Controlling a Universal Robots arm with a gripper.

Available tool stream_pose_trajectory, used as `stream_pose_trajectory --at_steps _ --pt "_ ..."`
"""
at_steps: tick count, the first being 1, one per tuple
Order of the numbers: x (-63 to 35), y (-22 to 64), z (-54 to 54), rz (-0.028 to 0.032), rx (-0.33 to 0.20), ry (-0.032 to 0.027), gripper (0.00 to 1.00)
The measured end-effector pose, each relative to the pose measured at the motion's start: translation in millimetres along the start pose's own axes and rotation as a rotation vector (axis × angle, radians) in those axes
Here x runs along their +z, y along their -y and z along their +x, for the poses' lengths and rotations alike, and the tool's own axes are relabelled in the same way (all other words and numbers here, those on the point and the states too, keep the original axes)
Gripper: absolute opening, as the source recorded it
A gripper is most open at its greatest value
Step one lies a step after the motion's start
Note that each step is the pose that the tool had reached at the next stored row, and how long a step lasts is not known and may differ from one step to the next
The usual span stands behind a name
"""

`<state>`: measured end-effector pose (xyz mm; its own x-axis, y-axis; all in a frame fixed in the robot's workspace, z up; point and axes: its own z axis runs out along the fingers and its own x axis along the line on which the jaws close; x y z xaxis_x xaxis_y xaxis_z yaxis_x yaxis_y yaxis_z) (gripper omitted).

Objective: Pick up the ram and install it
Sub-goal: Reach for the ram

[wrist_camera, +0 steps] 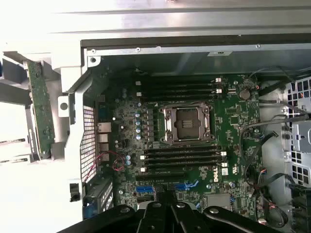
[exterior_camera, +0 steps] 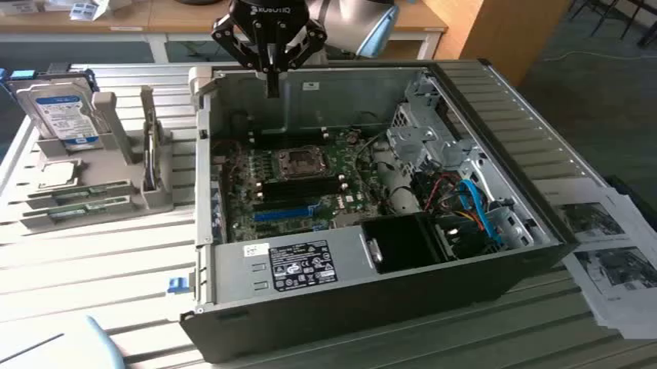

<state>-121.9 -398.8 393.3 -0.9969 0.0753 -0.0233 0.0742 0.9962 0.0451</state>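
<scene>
Gripper (exterior_camera: 272, 89): black metal, clenched shut, nothing held; hangs over open case (exterior_camera: 359, 307)
Ram (wrist_camera: 40, 109): thin flat green board; in grey rack (exterior_camera: 115, 134) outside case, well apart from gripper; long axis at right angles to case's grilled wall

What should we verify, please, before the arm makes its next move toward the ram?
1. Tool empty: ok, holding nothing.
2. Tool open for a grasp: not ok, shut.
3. Ram in grey stand beside the case: ok.
4. Case lid off: ok.
5. Motherboard slots free: ok, look empty.
6. Ram notch direction: cannot tell.
</scene>
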Motion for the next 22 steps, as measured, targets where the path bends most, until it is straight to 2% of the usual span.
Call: stream_pose_trajectory --at_steps 13,22 --pt "0.1 0.1 1.0 0.0000 0.000 -0.0001 0.09" --pt "0.0 1.2 15.5 0.0001 0.000 -0.0003 0.09"
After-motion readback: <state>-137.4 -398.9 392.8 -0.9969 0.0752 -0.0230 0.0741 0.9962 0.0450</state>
